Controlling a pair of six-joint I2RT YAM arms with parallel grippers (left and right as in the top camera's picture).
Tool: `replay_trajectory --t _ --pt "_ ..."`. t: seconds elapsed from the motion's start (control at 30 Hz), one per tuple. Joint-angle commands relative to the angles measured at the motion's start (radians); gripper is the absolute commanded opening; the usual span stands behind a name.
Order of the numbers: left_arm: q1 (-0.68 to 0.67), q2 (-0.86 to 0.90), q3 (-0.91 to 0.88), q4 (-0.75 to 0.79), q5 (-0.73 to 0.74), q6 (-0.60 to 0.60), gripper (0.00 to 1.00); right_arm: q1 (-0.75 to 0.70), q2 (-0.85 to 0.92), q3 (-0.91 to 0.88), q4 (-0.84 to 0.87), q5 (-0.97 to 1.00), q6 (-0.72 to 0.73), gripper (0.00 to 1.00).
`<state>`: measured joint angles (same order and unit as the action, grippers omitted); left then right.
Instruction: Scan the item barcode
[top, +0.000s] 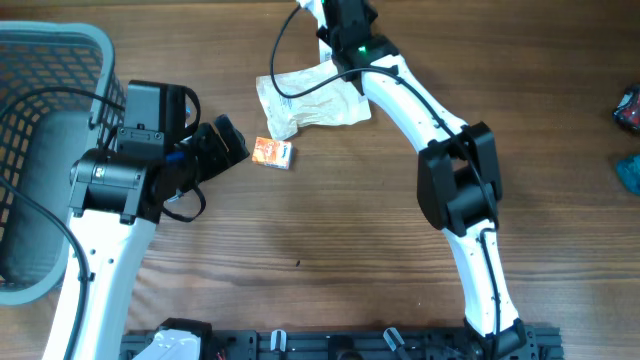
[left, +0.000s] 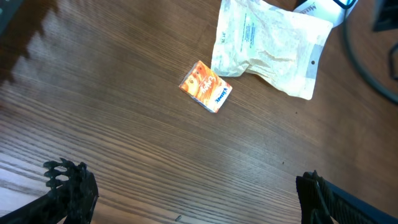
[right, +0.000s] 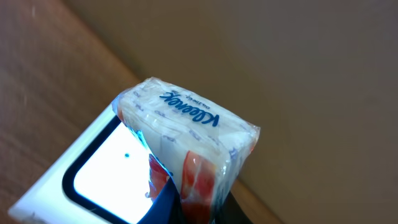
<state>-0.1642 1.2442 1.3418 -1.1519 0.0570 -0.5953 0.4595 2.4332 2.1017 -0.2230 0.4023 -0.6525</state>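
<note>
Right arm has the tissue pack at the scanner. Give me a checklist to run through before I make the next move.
1. Right gripper shut on the Kleenex pack: ok, its lower end sits between the jaws.
2. Pack in front of the lit scanner window: ok.
3. Barcode turned toward the window: cannot tell. The wrist view shows only the logo side.
4. Left gripper open and holding nothing: ok.
5. Orange packet and white pouch lying on the table, apart from the left gripper: ok.
</note>
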Motion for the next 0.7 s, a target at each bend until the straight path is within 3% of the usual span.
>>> replay_trajectory --t 0.0,0.13,0.23,0.33,0.5,0.67 --pt "0.005 -0.005 0.008 0.002 -0.002 0.016 1.00 0.001 0.015 0.015 -0.016 -0.019 -0.015 0.05" --pt "0.005 -0.005 0.008 0.002 -0.002 0.016 1.00 -0.001 0.015 0.015 -0.058 -0.020 0.018 0.05" --pt "0.005 -0.005 0.008 0.002 -0.002 0.016 1.00 -0.022 0.001 0.015 -0.053 0.108 0.273 0.04" --pt "0.005 -0.005 0.008 0.002 -0.002 0.016 1.00 -0.094 -0.071 0.015 -0.100 0.063 0.528 0.04" --pt "0.005 -0.005 0.008 0.002 -0.002 0.016 1.00 -0.349 -0.232 0.015 -0.351 0.021 0.897 0.05" --pt "0.005 -0.005 0.008 0.002 -0.002 0.016 1.00 -0.655 -0.224 -0.022 -0.657 -0.017 1.019 0.05"
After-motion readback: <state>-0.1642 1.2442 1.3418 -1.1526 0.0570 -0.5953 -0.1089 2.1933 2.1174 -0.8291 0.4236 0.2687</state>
